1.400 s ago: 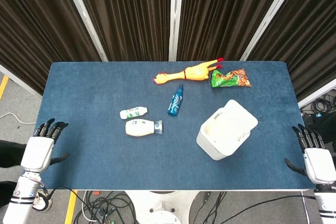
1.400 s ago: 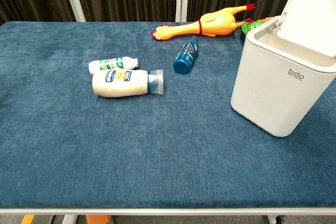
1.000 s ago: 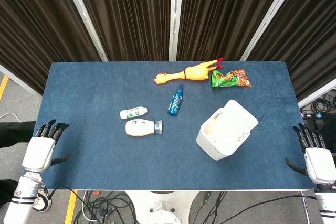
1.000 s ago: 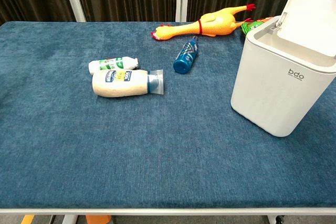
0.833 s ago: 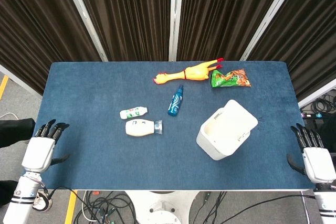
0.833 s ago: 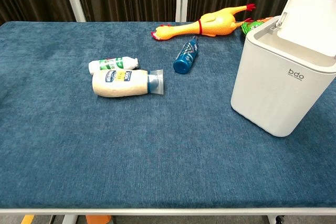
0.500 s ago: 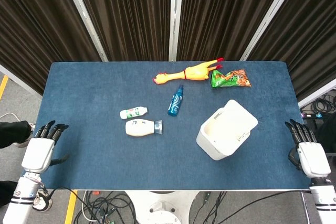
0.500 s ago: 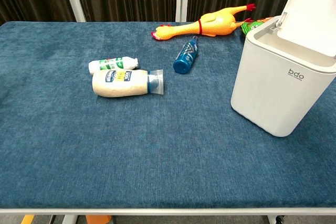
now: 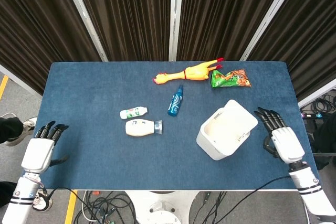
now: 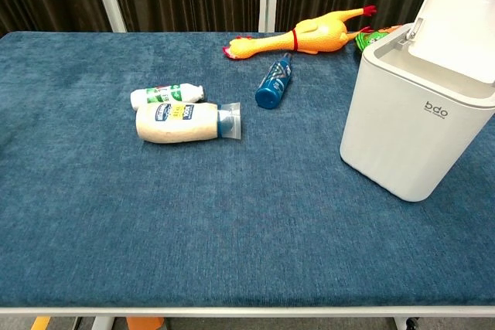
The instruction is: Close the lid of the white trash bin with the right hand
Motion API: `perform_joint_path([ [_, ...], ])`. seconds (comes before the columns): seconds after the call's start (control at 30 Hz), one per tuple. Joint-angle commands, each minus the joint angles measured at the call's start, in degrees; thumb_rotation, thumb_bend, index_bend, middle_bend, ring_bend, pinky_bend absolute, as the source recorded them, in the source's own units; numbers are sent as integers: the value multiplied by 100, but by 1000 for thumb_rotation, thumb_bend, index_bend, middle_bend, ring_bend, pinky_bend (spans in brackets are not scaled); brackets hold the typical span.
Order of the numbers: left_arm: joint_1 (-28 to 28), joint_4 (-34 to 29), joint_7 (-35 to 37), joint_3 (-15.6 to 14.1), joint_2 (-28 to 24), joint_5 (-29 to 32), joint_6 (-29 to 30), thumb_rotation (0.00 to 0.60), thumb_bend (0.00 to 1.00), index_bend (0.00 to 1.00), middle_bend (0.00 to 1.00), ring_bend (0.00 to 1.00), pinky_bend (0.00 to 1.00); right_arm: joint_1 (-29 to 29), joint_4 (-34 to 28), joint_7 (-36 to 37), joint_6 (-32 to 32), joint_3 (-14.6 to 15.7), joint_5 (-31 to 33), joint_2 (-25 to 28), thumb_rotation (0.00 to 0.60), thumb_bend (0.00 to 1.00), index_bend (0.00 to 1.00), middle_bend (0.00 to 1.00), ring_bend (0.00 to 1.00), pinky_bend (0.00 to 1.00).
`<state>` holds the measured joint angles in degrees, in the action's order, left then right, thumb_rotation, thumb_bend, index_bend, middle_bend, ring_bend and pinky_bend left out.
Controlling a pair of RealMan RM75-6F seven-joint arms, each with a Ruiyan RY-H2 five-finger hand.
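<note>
Table: a blue cloth surface; the right hand is held over its near right corner, fingers spread, nothing grasped.
White trash bin: found just to the left of the right hand, near but not touched; it could be pushed or tipped if the lid is struck sideways rather than pressed down.
Lid: stood open, raised on the bin's far right side, closest to the fingertips; a glancing push may leave it unlatched.
Left hand: kept well apart, off the table's near left corner, open and empty.
Snack bag: lying beyond the right hand; it could be swept by a wide reach.
</note>
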<state>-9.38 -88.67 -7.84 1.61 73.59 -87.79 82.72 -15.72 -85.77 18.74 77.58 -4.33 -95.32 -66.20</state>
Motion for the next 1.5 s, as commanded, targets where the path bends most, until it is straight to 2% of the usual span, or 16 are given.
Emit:
perform_joint_path([
  [0.03,-10,6,1,3,5,6,-14,600,0,198,178,74,181,-61,-106,-71,-11,65,-107,51,600,1000,0,0,0,0],
  [0.83,14,-19,84,-35,-25,12,-16,600,0,198,178,73,181,-483,-868,-673,-368,664,-943,345,600,1000,0,0,0,0],
  [1.07,23,-32,130,-51,-46,22,-31,600,0,198,178,74,180,-533,-1036,-857,-462,796,-1036,459,600,1000,0,1,0,0],
  [1.23,19,-60,160,-50,-68,32,-48,600,0,198,178,75,180,-568,-1206,-1083,-550,869,-1073,641,600,1000,0,37,0,0],
  [1.5,18,-59,163,-49,-64,19,-39,600,0,198,178,75,180,-668,-1436,-1488,-944,909,-855,870,600,1000,0,72,2,0],
])
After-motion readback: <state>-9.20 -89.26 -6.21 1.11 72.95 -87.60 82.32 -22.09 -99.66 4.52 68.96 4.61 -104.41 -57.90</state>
